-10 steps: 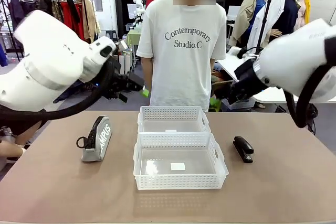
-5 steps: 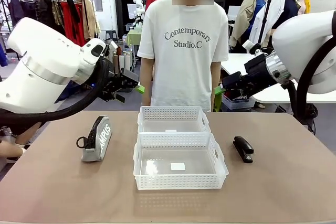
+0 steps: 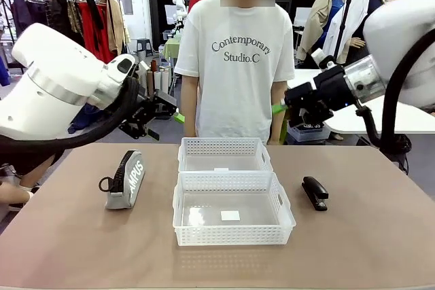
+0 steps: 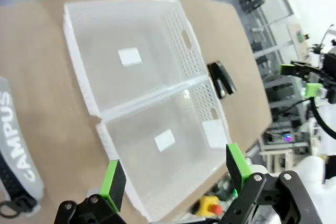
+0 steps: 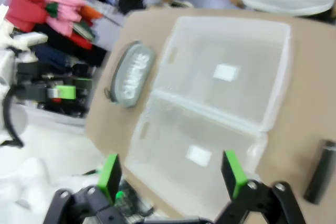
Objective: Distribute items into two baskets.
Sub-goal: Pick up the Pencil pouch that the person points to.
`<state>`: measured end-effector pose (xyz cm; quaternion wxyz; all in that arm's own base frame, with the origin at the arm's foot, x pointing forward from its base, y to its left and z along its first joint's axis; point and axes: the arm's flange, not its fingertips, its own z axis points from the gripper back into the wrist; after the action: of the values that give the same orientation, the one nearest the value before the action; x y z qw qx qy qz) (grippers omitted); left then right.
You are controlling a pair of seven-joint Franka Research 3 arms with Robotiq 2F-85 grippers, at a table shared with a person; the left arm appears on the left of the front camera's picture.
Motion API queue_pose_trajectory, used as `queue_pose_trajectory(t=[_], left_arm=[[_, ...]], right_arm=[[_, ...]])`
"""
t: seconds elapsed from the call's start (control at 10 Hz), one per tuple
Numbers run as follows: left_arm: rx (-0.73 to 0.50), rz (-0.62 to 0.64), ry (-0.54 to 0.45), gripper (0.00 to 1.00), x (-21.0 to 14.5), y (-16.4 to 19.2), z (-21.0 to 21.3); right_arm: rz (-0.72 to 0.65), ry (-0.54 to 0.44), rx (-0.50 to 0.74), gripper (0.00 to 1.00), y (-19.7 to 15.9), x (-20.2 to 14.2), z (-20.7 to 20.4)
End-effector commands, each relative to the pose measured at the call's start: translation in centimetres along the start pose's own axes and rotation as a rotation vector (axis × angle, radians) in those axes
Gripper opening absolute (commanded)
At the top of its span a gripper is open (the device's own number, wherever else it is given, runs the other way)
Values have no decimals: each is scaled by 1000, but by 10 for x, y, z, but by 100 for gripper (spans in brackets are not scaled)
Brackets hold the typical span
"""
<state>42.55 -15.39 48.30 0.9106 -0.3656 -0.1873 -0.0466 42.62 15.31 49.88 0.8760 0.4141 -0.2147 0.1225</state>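
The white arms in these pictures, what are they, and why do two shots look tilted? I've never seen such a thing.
They are two robot arms, a left arm and a right arm, each ending in a black claw with green pads. The wide picture looks from the robot's side across the table at a person standing opposite. The tilted ones come from cameras on the wrists, looking past the left claw and the right claw. On the table lie a grey pouch, a black stapler, and between them a near basket and a far basket, both white, nothing in them. Both claws are open, above the table, holding nothing.
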Motion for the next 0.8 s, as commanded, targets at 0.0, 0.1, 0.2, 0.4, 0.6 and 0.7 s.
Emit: queue_pose_trajectory(t=[0.0, 0.1, 0.2, 0.4, 0.6, 0.7], left_arm=[[-161, 143, 34, 100, 24, -10, 8], [-293, 177, 9, 100, 29, -11, 11], [-411, 186, -18, 100, 33, -12, 17], [-616, 212, -55, 100, 41, -11, 28], [-696, 254, -76, 100, 49, -8, 33], [-713, 260, -57, 100, 52, -5, 34]], right_arm=[[-122, 26, 164, 100, -18, 26, 1], [-178, 15, 138, 100, -22, 32, 1], [-260, 44, 225, 100, -24, 36, 5], [-363, 66, 369, 100, -38, 48, 21], [-407, 93, 456, 100, -52, 58, 36], [-419, 76, 475, 100, -57, 63, 42]])
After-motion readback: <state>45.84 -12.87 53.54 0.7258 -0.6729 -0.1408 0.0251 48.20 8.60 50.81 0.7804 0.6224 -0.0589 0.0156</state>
